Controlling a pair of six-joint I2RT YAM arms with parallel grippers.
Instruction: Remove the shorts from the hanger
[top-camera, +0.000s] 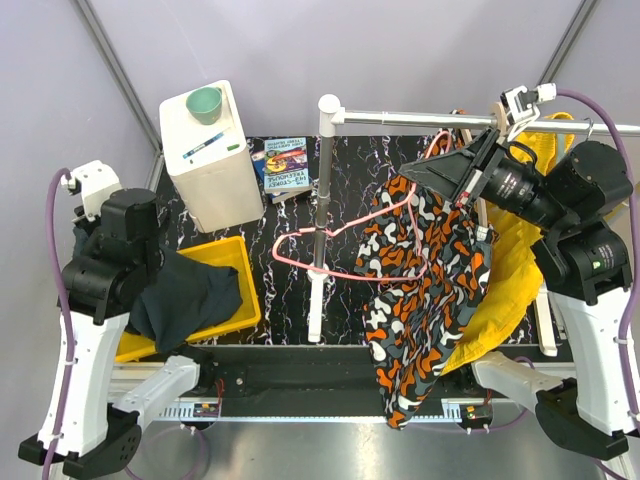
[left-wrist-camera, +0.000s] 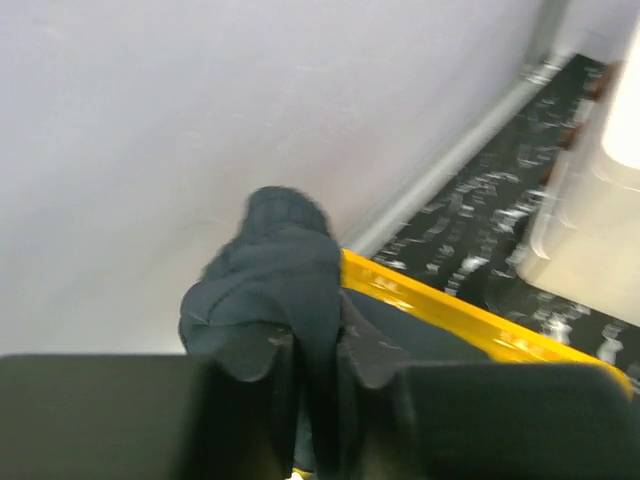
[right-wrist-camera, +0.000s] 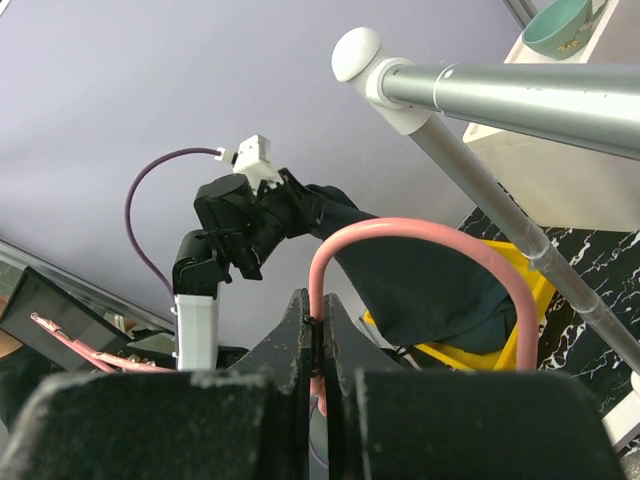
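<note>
Black marbled tabletop (top-camera: 290, 215), pale purple walls. Camo-print shorts (top-camera: 425, 290) hang below the metal rail (top-camera: 420, 118) on the right, their top edge hidden behind the right arm (top-camera: 580, 200). Dark cloth (top-camera: 185, 295) slumps over the yellow bin (top-camera: 228, 250). Left jaws are narrow and pinching it, though that view's blurry. Right jaws are clamped on the thin pink hanger (right-wrist-camera: 420, 232) hook.

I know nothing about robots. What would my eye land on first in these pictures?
The loud orange, grey and white shorts hang right of centre, against a yellow garment. Above them, the right tool pinches a pink hanger beside the silver rail. On the left, the left tool holds a dark garment over a yellow bin.
</note>
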